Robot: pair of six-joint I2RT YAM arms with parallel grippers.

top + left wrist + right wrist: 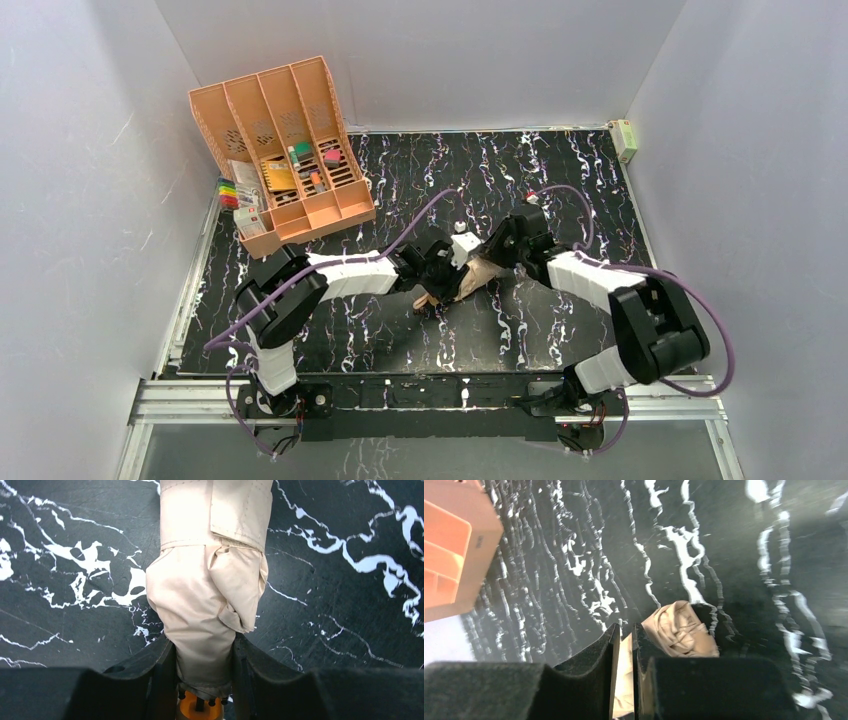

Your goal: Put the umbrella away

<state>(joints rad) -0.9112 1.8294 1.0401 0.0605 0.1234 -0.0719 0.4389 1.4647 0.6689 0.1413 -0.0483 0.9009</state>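
Left gripper [202, 646] clamps umbrella [205, 580]; organizer [270, 100] apart.

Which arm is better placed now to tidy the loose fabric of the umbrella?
Probably right. The right end effector is partly open over the umbrella, while the left end effector is clamped around its bundled body and seems better used to hold it steady.

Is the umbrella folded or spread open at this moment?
Folded. The umbrella has its fabric gathered into one narrow bundle, with no ribs spread out, and the left gripper is closed around one end of it.
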